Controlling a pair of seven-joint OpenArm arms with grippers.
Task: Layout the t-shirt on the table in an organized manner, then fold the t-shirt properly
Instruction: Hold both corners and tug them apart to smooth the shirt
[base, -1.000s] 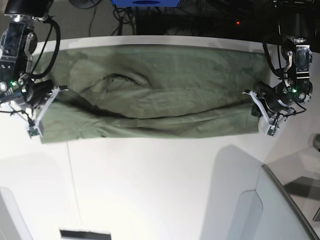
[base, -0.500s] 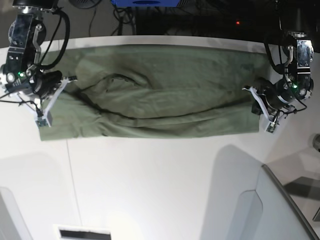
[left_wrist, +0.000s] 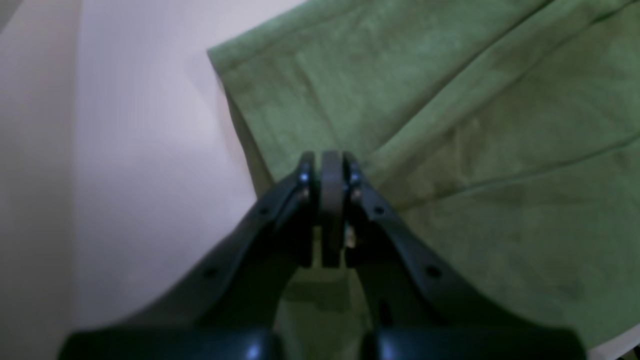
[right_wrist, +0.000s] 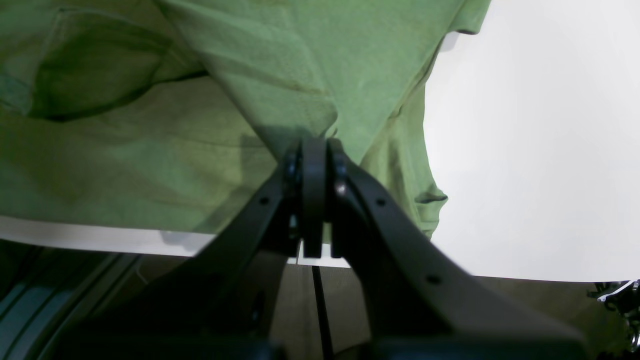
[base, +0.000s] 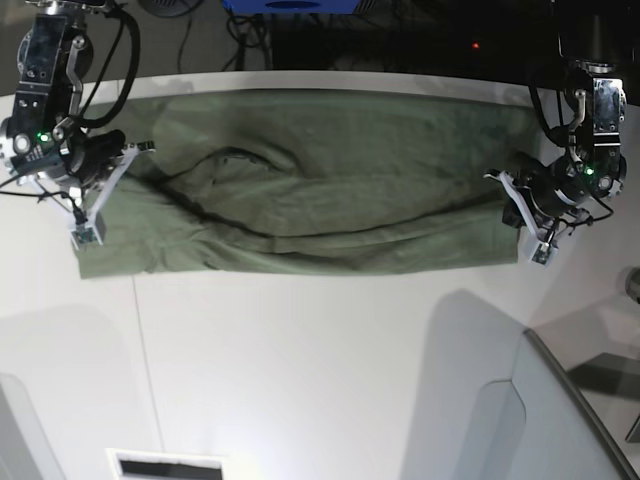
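Two grippers work the ends of the t-shirt (base: 320, 185), which lies stretched as a long band across the far part of the bench (base: 300, 380), its far edge close to the bench's back rim. The right gripper (right_wrist: 314, 145) has its jaws pressed together on a peak of green fabric that rises to the tips; the left gripper (left_wrist: 330, 159) is also closed, at the cloth's side edge, though whether fabric is actually pinched there is hard to tell from the wrist view.

Several things could go wrong from here. A long diagonal crease runs through the middle of the shirt — if the arms pull unevenly, that ridge would likely be folded in rather than smoothed out. The pinch on the right looks small, so the cloth may slip free under tension. With the shirt lying so near the back rim, a further drag that way might spill it over.

Much stays unclear: the sleeves and hem cannot be told apart in the bunched ends, the neckline shows only as a dark curved fold, and the left wrist view is blurred.
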